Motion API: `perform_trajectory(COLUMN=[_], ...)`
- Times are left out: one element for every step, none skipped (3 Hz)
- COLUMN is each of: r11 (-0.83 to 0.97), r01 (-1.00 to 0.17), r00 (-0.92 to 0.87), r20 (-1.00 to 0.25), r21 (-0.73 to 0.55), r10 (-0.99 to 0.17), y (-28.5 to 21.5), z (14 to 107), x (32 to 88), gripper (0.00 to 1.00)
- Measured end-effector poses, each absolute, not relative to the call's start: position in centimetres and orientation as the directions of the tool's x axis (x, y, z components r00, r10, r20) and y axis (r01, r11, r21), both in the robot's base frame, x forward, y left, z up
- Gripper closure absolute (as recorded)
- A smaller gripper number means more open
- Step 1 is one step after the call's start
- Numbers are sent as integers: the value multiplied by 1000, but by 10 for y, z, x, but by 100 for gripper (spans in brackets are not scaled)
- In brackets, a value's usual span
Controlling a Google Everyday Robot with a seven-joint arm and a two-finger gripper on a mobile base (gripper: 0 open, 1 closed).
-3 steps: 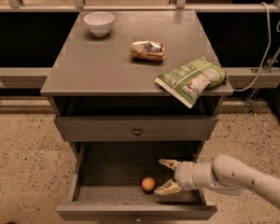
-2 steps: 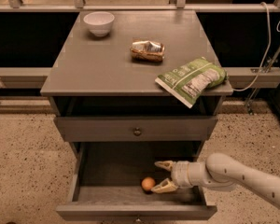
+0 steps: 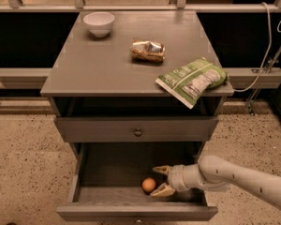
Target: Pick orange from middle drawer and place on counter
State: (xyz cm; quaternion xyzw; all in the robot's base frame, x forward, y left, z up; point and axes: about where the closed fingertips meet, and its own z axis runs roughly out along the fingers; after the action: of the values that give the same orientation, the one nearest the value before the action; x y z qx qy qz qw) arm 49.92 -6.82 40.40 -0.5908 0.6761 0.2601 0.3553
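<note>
Gaping gripper [image 3: 155, 181] fingers [image 3: 163, 190] beside orange [image 3: 149, 185]

Found the tool [image 3: 160, 180] inside the middle drawer [image 3: 112, 168], toward its front right. Found the orange [image 3: 149, 185] just left of the tool, on the drawer floor. Noted the knobbed drawer [image 3: 107, 129] directly above, then the surface [image 3: 98, 64] higher still, bearing a bowl [image 3: 99, 23] far up-left, a packet [image 3: 147, 51] above, a bag [image 3: 191, 79] up-right, overhanging the edge.

i can't read any text from here. the green bag [image 3: 192, 80] on the desk [image 3: 98, 64] has a white label, but its print is illegible. the gripper [image 3: 154, 181] sits in the drawer [image 3: 112, 172], fingers apart.
</note>
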Motion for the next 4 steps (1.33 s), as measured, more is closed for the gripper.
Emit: perform_trajectory(r11=[165,177,203,216], r01=[-985,-982,-976,-974], r00=[-63,-66,-71,-70], r20=[-766,-760,-779,-804], r21=[-56,-65,-73,-74], r10=[-640,-647,-623,-590], y=[-63,-59,-53,-46], z=[382,372,370,373], x=[496,500,510,517], gripper=[32,33,51,76])
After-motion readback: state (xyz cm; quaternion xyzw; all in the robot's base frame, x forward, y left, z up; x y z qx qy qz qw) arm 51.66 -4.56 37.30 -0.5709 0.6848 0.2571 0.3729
